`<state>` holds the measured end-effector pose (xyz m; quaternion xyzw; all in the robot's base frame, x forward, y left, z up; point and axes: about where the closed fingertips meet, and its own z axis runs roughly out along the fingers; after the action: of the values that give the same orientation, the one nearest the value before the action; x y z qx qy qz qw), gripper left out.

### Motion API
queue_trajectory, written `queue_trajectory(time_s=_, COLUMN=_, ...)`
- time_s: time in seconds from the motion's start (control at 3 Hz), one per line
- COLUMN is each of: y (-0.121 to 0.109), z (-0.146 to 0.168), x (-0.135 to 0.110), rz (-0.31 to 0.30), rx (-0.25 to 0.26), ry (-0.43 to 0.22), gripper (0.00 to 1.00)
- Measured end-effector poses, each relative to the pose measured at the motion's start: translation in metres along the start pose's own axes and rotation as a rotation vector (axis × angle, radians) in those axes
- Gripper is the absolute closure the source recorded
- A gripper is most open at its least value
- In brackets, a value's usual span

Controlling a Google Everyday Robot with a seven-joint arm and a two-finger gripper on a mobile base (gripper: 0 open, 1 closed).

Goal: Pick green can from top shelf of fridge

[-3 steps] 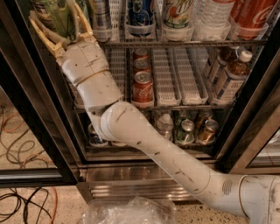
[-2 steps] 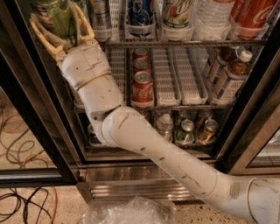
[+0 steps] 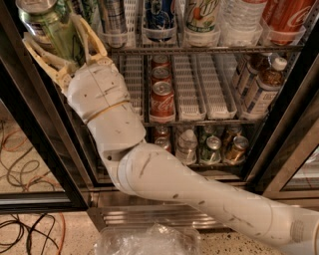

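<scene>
The green can, tall and slim with pale streaks and a silver lid, is at the top left of the camera view, in front of the fridge's black door frame. My gripper is shut on it, with one cream finger on each side. The can is tilted and sits left of the top shelf, a wire rack with white lane trays. My white arm runs down and to the right from the gripper.
The top shelf holds a silver can, a blue can, a white-and-green can, a water bottle and a red cola can. Short red cola cans are on the middle rack. Cables lie on the floor.
My gripper and the green can have moved out and away from the top shelf. The can's silver lid, cut off by the frame before, now shows.
</scene>
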<state>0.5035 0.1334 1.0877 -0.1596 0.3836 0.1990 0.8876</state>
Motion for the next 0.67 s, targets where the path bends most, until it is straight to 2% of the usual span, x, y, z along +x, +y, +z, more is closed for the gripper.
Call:
queue_trajectory(time_s=0.33, y=0.002, z=-0.019, x=-0.001, rz=-0.002, rx=-0.012, ry=0.056, gripper=1.00)
queue_trajectory(time_s=0.67, y=-0.013, z=-0.048, x=0.012, rz=-0.012, rx=-0.014, ry=0.152, gripper=1.00)
